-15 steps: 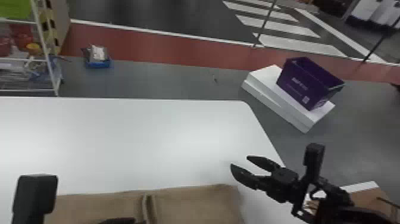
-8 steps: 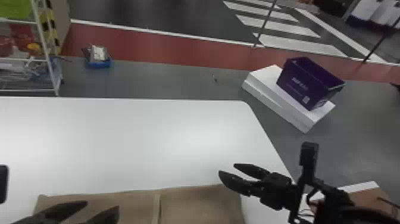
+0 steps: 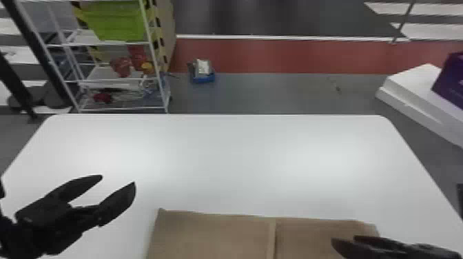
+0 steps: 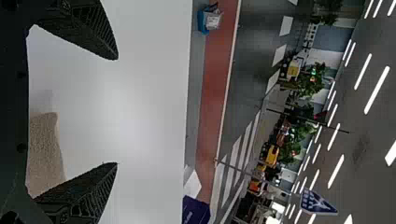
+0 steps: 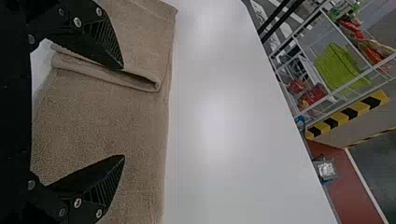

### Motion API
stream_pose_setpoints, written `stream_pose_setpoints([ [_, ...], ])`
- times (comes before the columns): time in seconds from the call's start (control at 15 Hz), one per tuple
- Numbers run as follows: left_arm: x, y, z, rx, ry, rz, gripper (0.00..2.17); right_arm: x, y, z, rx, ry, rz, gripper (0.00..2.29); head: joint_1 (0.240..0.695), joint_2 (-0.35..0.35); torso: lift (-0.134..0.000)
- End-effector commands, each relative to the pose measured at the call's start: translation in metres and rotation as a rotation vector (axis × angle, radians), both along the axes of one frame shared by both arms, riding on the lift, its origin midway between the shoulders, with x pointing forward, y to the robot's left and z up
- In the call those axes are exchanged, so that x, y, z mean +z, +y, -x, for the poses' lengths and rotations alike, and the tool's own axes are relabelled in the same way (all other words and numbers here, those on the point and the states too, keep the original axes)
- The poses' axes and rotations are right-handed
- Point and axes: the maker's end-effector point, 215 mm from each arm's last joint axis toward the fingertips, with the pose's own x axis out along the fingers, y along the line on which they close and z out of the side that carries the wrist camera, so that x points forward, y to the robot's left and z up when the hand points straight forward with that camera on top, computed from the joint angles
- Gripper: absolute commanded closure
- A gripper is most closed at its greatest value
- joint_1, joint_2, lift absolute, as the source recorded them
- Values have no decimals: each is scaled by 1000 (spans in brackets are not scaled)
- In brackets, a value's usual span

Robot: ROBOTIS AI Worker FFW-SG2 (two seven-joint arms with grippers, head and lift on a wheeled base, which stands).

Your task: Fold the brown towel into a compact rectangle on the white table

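The brown towel (image 3: 206, 234) lies flat near the front of the white table (image 3: 220, 155), with a raised ridge (image 3: 272, 237) running across it from back to front. My left gripper (image 3: 117, 180) is open above the table, beyond the towel's left edge. Over the right part of the towel is my right gripper (image 3: 344, 240). In the left wrist view, the left gripper (image 4: 117, 111) has widely parted fingers and the towel (image 4: 44, 154) behind them. In the right wrist view, the right gripper (image 5: 123, 112) is open above the towel (image 5: 102, 121), one finger beside its folded ridge (image 5: 112, 77).
Past the table's far edge stand a wire shelf (image 3: 120, 75) with a green bin (image 3: 113, 20) and a small blue box (image 3: 202, 72) on the floor. A purple crate (image 3: 451, 81) rests on white boards (image 3: 420, 93) at the right.
The head view has turned left. My left gripper has gone from over the towel to left of it; my right gripper has come from the towel's far right corner to over its right part.
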Motion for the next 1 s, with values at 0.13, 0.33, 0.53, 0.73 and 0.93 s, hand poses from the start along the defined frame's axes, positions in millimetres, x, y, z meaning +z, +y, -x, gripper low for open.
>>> stream_pose_setpoints([
  [0.13, 2, 26, 4, 21, -39, -20, 83, -10, 38, 7, 63, 25, 41, 282, 695, 120, -124],
  [0.33, 2, 40, 6, 40, -38, -27, 83, -10, 55, -8, 83, 0, 97, 282, 695, 183, -124],
  [0.53, 6, 42, 5, 37, -46, -24, 83, -9, 73, -11, 117, -11, 106, 282, 695, 226, -124],
  [0.73, 3, 42, 8, 36, -17, -9, 83, -13, 78, -14, 123, -8, 120, 282, 695, 255, -124],
  [0.93, 2, 47, 9, 45, -6, -7, 83, -33, 72, 4, 111, 48, 132, 282, 695, 268, -124],
])
